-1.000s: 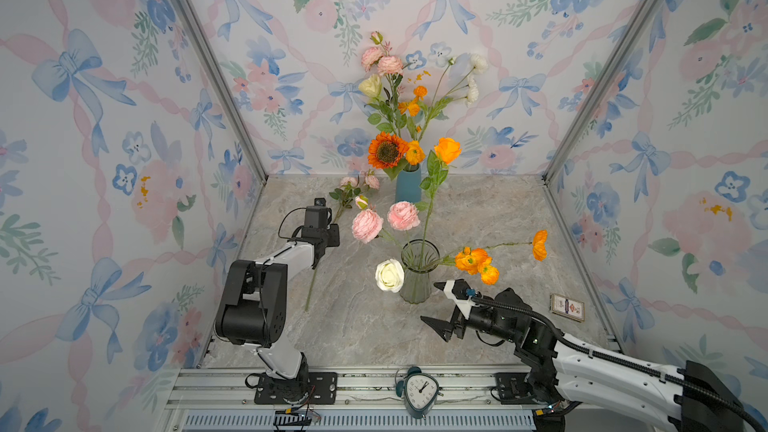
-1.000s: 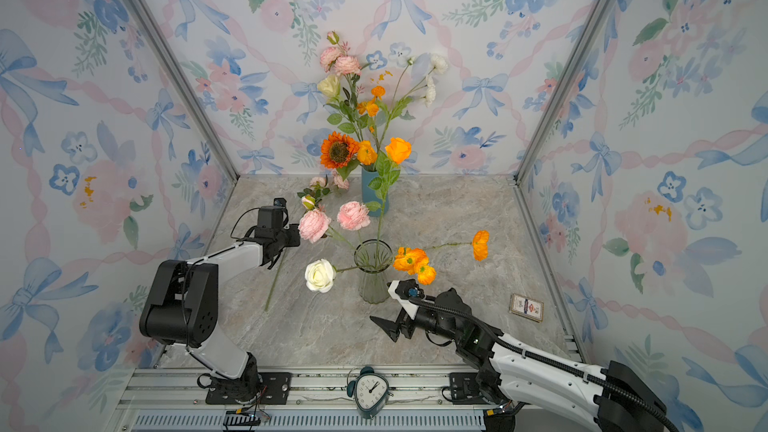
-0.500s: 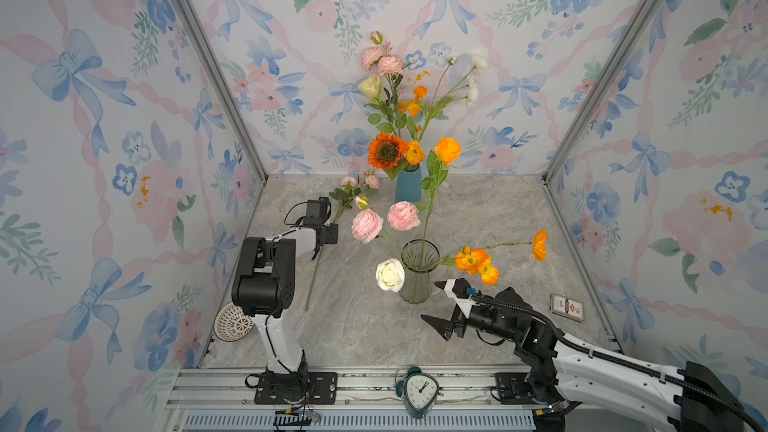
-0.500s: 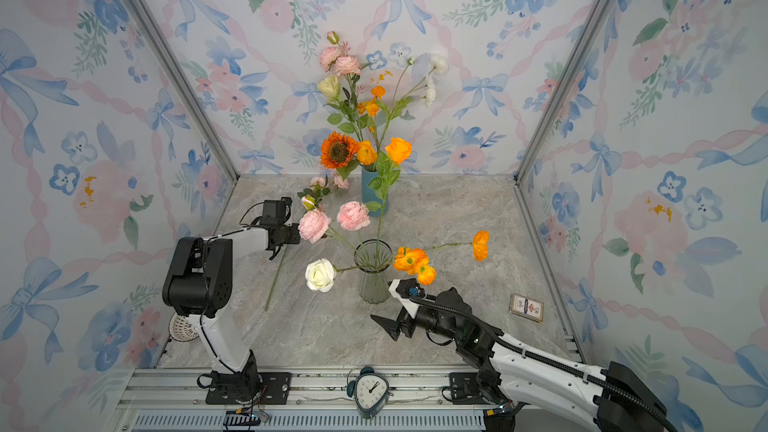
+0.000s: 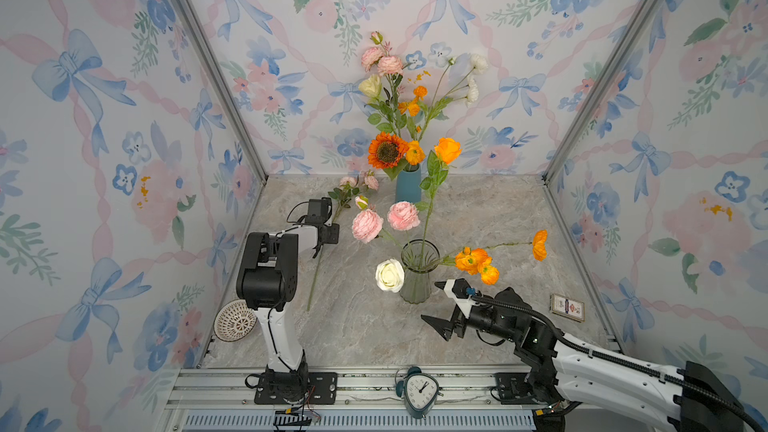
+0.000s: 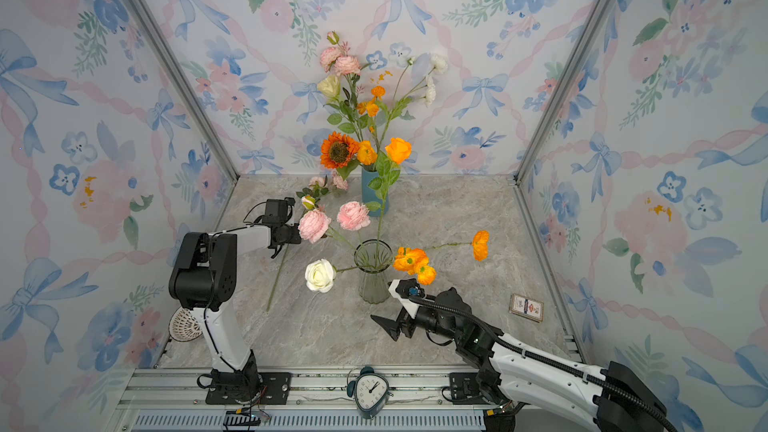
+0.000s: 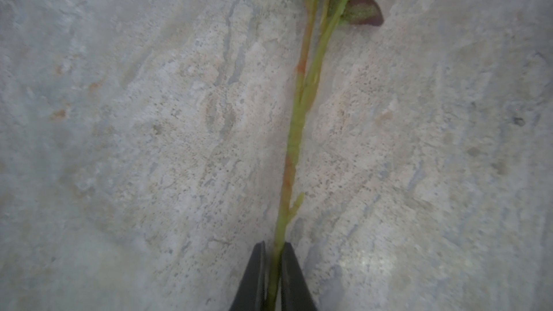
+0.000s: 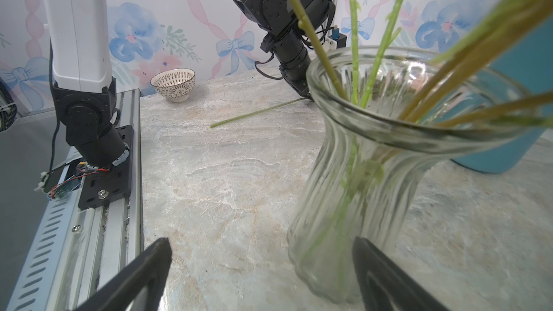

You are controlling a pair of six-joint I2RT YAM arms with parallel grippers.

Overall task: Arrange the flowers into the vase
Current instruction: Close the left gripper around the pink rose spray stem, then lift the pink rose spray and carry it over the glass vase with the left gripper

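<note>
ok so left tool (image 7: 273, 245) is clamped on the loose stem (image 7: 294, 133), right tool (image 8: 261, 243) gapes beside the vase (image 8: 359, 175), I'd lift slow.

Glass vase (image 5: 419, 272): clear, ribbed, upright, frame centre.
In it: two pink peonies (image 5: 367, 225) leaning upper left, white rose (image 5: 390, 275) drooping left, orange poppies (image 5: 473, 261) spilling right, one tall orange bloom (image 5: 447, 149) upright.
Loose stem (image 7: 294, 139): green, pink buds (image 5: 348, 182), flat on tabletop (image 5: 365, 326) left of the vase, pinched by left gripper (image 7: 273, 246).
Back bouquet (image 5: 399, 118): sunflower (image 5: 387, 150), pink and cream blooms, upright in blue vase (image 5: 408, 187), upper centre.
</note>
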